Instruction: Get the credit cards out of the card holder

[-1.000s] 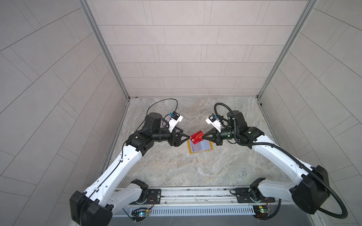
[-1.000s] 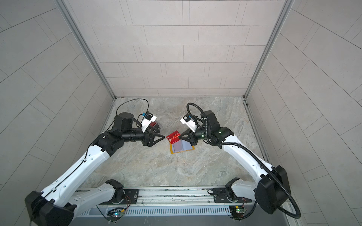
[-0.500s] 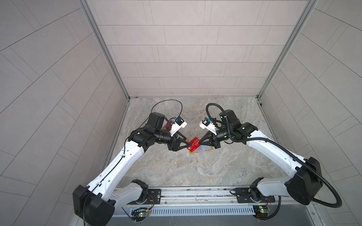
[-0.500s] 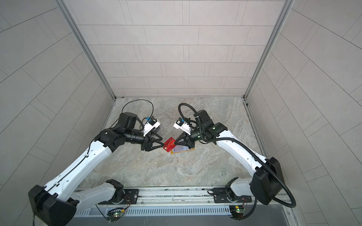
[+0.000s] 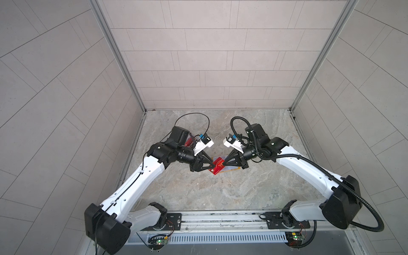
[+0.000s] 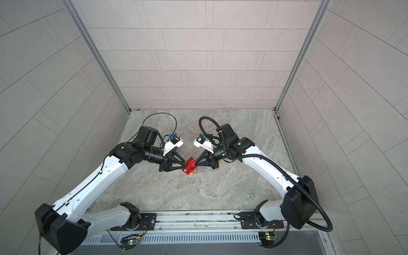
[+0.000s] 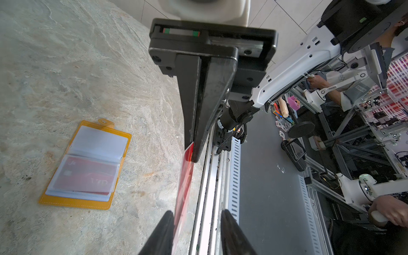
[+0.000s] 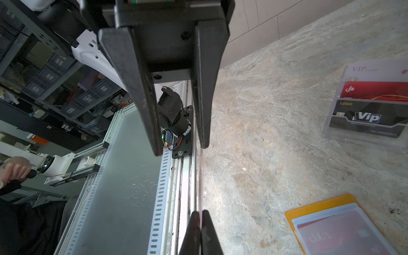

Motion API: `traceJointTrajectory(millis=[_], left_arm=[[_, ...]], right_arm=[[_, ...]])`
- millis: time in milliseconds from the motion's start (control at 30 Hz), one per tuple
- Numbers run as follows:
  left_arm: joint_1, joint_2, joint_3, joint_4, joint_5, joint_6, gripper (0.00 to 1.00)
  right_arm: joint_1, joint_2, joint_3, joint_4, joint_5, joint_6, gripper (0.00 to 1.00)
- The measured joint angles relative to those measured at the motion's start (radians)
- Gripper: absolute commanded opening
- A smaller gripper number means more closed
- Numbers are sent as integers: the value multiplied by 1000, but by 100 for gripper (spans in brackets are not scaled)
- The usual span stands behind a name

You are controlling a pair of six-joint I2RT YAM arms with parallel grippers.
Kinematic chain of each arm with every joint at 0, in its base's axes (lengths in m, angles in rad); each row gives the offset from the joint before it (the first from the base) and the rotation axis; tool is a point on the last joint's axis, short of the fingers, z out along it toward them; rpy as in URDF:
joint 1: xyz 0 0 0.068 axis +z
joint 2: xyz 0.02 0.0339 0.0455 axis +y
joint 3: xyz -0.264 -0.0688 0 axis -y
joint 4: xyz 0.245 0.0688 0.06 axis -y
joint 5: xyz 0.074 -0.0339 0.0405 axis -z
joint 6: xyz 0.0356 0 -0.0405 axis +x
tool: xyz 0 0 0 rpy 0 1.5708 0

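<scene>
Since a second ago both arms have swung in toward each other and toward the front edge of the stone-patterned counter (image 5: 198,194), and the left fingers (image 5: 211,163) have narrowed around the card they were short of before.

The right fingers (image 5: 223,164) are pressed together on one end of a red plastic credit card (image 5: 218,167) with gold print, holding it clear of the counter over its middle. The right wrist view shows it edge-on as a thin line clamped between the two tips (image 8: 194,227).

The left fingers straddle the opposite end of that card. In the left wrist view it runs edge-on (image 7: 184,183) between them, lying against one finger (image 7: 163,229), while the other stands apart from it, so they are spread and not clamped.

Just behind and below the card, partly under the right fingers, the mustard-yellow booklet-style card holder (image 5: 237,168) lies open and flat on the middle of the counter. Its snap tab is out and its clear bluish sleeves face up. A second red card (image 7: 86,176) sits inside one sleeve.

Farther back, toward the left edge of the counter and under the left arm's wrist, stands a clear plastic box (image 8: 364,134). It holds a whitish card, a red one and a black one.
</scene>
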Motion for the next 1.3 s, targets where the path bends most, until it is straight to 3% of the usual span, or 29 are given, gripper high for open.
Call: traceJointTrajectory(millis=[333,633,833,1133,1300], left_arm=[[-7,14,8,-24,-1,18,35],[-7,14,9,-37,-3,32,17],[-7,14,10,-43,-3,43,15],[-7,15,10,-51,-7,45,2],[-7,15,12,-50,-27,41,0]], right_arm=[[3,35,42,-24,-26,-39,0],[6,40,53,-43,-36,-64,0],[6,40,54,-48,-42,-69,0],[8,40,54,-51,-47,-69,0],[8,40,53,-40,-31,-55,23]])
